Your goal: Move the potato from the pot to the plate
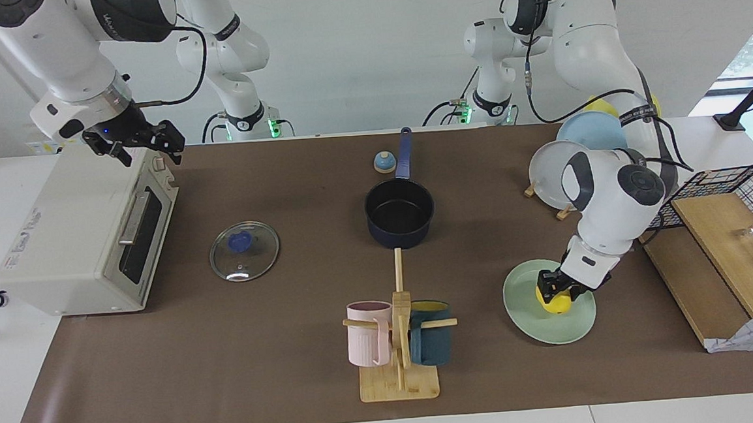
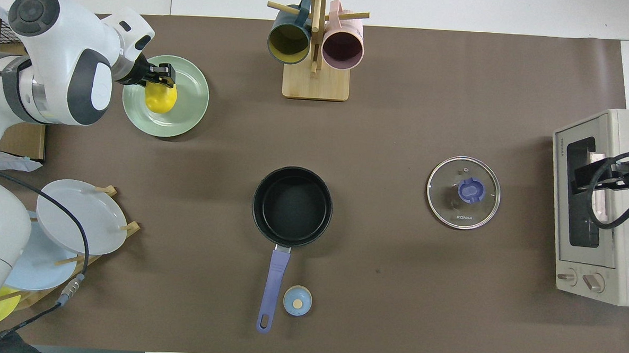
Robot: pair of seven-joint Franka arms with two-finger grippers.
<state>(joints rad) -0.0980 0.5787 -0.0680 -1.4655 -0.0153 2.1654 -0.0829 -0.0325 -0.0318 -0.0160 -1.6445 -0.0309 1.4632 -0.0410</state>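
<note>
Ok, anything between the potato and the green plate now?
Nothing visible. The left gripper is shut on the potato, directly over the mint-green plate, low over it or already resting on it. The right gripper waits open over the toaster oven.

Left arm (image 1: pixel 605 204) bent low with jaws clamped; right arm (image 1: pixel 66 54) raised, jaws spread.

**Where everything sits on the counter**

The pot (image 1: pixel 399 213) stands mid-counter, its handle pointing toward the robots, a small bell (image 1: pixel 384 162) just beside that handle. The lid (image 1: pixel 244 250) lies toward the right arm's end, between pot and toaster oven (image 1: pixel 83 232). The mug rack (image 1: pixel 397 341) stands farther from the robots than the pot. Toward the left arm's end, the potato (image 1: pixel 554 302) is on the plate (image 1: pixel 540 322), the dish rack (image 1: pixel 567 180) nearer the robots.
</note>
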